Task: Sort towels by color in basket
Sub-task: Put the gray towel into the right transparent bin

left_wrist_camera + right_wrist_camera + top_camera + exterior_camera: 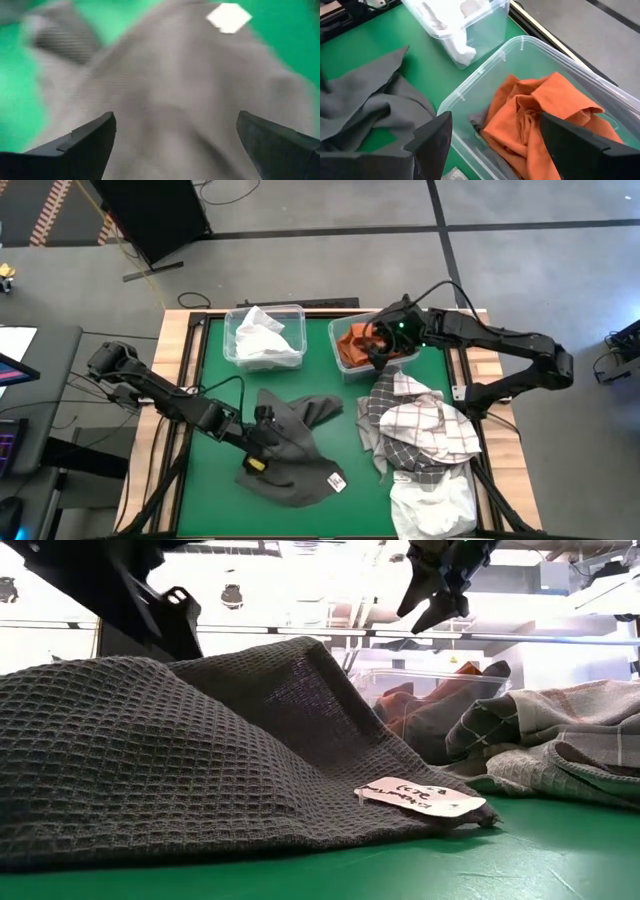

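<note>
Waffle-weave dark grey towel (295,448) lies crumpled on the green table (210,360), white tag (336,480) at its near corner; long axis runs from that corner diagonally toward the bins. My left gripper (262,442) hovers low over it, fingers spread wide, holding nothing. Orange towel (356,344) sits bunched in the right clear bin (340,330); my right gripper (385,345) hangs above it, jaws apart, empty. White towel (262,335) fills the left bin (232,320). Checked towels (425,425) are heaped right.
</note>
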Controlling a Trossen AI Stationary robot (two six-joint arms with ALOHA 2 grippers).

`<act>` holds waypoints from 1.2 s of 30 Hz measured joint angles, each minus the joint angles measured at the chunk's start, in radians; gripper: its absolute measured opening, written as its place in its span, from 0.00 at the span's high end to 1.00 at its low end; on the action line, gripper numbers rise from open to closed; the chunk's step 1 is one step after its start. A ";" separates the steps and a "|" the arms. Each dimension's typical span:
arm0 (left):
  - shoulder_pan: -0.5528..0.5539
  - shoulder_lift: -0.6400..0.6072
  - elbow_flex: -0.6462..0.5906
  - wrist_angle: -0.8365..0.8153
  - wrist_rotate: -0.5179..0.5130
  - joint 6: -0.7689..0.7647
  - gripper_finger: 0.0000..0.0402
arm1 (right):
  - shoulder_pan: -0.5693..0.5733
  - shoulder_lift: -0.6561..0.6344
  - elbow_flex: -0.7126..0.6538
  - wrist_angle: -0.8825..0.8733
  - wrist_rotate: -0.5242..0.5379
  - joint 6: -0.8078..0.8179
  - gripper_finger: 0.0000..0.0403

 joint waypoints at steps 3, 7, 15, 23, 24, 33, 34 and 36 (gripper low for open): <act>0.026 0.040 -0.002 -0.002 -0.028 0.003 0.01 | 0.016 0.000 0.000 0.004 0.003 0.000 0.19; 0.047 0.140 -0.002 0.064 0.034 0.002 0.01 | 0.037 0.000 0.000 0.006 0.004 0.000 0.19; 0.079 0.312 -0.002 0.105 0.086 -0.016 0.01 | 0.083 0.000 0.000 0.006 0.004 0.001 0.19; 0.107 0.392 0.003 0.144 0.126 -0.022 0.10 | 0.132 -0.001 0.000 0.007 0.052 0.008 0.19; 0.107 0.393 0.002 0.147 0.127 -0.019 0.15 | 0.137 -0.001 0.000 0.007 0.052 0.008 0.19; 0.098 0.378 0.028 0.146 0.156 0.071 0.88 | 0.168 -0.001 0.001 0.007 0.052 0.010 0.19; 0.097 0.378 0.034 0.143 0.157 0.089 0.93 | 0.172 -0.001 0.000 0.007 0.052 0.011 0.19; 0.096 0.379 0.047 0.137 0.156 0.114 0.95 | 0.184 -0.001 0.000 0.006 0.052 0.011 0.19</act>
